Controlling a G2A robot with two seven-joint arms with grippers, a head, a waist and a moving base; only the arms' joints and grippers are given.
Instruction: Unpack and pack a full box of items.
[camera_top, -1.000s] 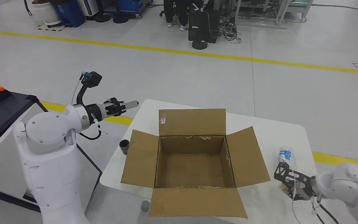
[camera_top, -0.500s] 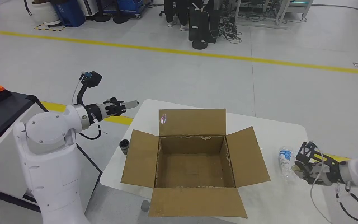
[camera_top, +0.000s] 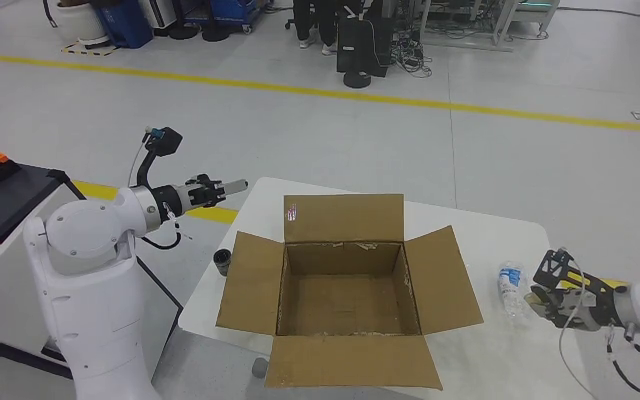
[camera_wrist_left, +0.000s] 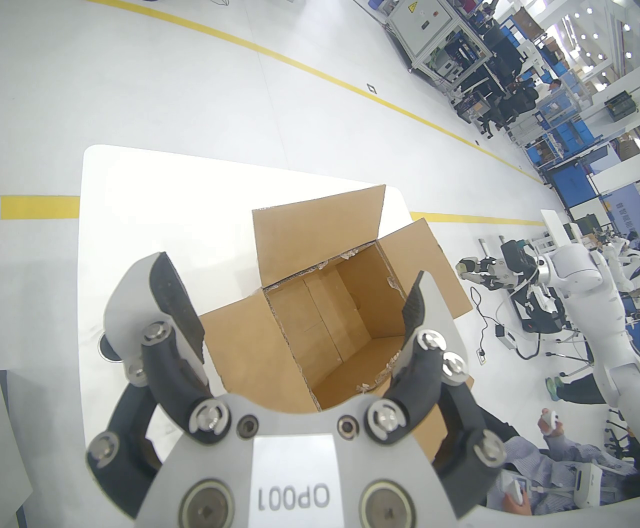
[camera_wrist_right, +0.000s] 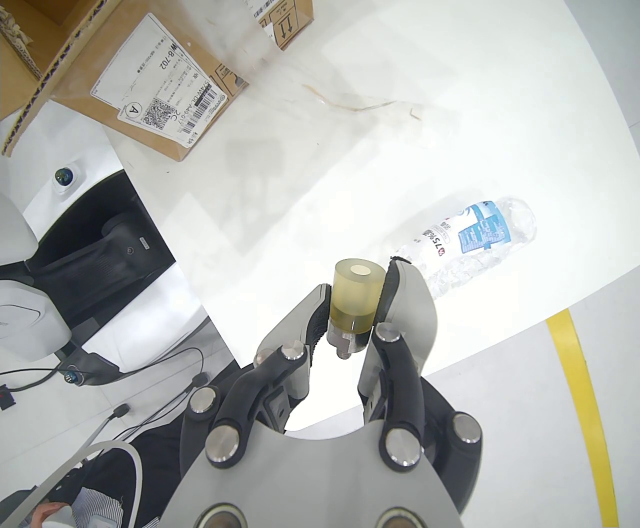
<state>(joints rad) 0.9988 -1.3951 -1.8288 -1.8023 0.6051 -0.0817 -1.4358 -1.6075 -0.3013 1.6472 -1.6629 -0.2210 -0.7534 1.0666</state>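
Right gripper (camera_wrist_right: 357, 285) clamped on a small yellowish translucent cylinder with a metal stud (camera_wrist_right: 351, 300); left gripper (camera_wrist_left: 291, 272) spread wide, holding nothing.
The clear plastic bottle with a blue label (camera_wrist_right: 470, 245) lies on its side on the white table (camera_wrist_right: 350, 125), just beyond the right fingertips. The open brown cardboard box (camera_wrist_left: 320, 320) sits below and ahead of the left gripper.

box (camera_top: 345, 218): brown cardboard, upright mid-table (camera_top: 480, 225), all 4 flaps open & spread outward, bare cardboard floor showing inside; shipping label on one outer side.
bottle (camera_top: 511, 284): clear plastic w/ blue-white label, lying on its side on table, apart from box's flap on robot's right.
yellowish cyl (camera_wrist_right: 352, 290): translucent, metal stud at one end, clamped betw. right gripper (camera_wrist_right: 356, 300) fingers, near bottle, over table edge.
dark cyl (camera_top: 222, 262): small, at table edge just beside box's opposite flap.
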